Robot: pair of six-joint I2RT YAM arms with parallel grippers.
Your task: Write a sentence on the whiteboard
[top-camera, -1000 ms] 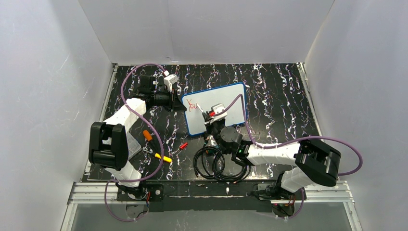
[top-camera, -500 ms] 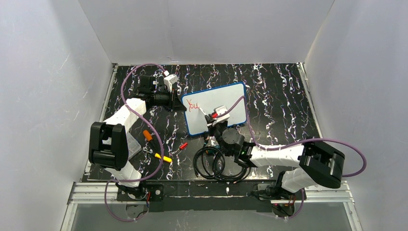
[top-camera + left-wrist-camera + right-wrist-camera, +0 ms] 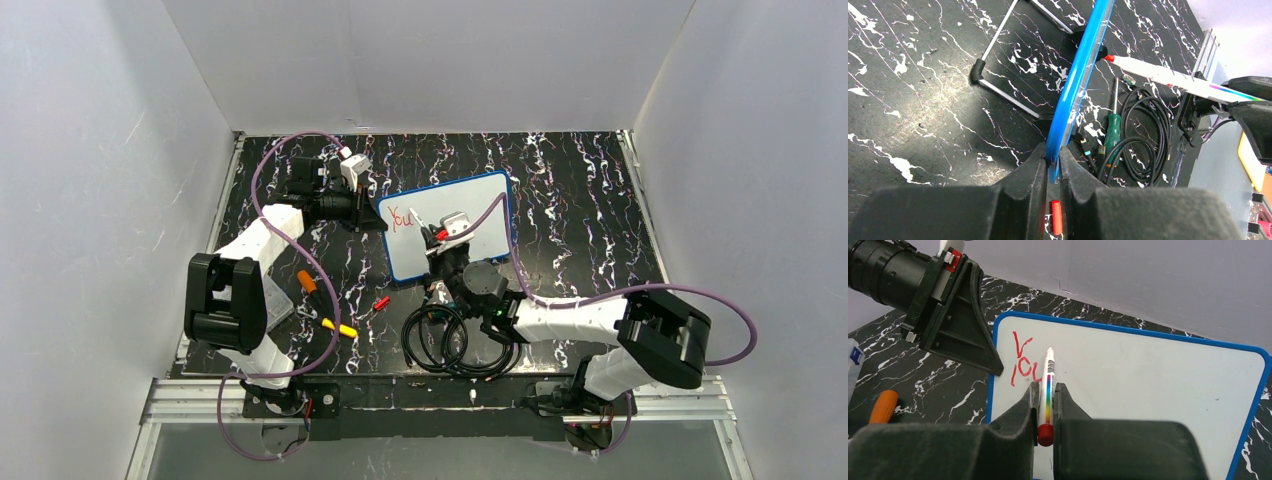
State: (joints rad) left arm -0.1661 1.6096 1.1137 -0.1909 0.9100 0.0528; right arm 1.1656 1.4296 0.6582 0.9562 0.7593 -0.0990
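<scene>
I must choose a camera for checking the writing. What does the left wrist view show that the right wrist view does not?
Only the left wrist view: the whiteboard edge-on, a wire stand behind it, a green screwdriver and a black cable coil. Only the right wrist view: the board's face with the red letters, and an orange object at the left. Both: the whiteboard, the left pincer on its frame, and the marker held by the right pincer, tip close to the board.

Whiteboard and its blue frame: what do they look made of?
The whiteboard face looks like smooth coated sheet, perhaps melamine or painted metal: even white, no grain. The frame looks like glossy moulded plastic: bright highlights run along its rounded edge.
</scene>
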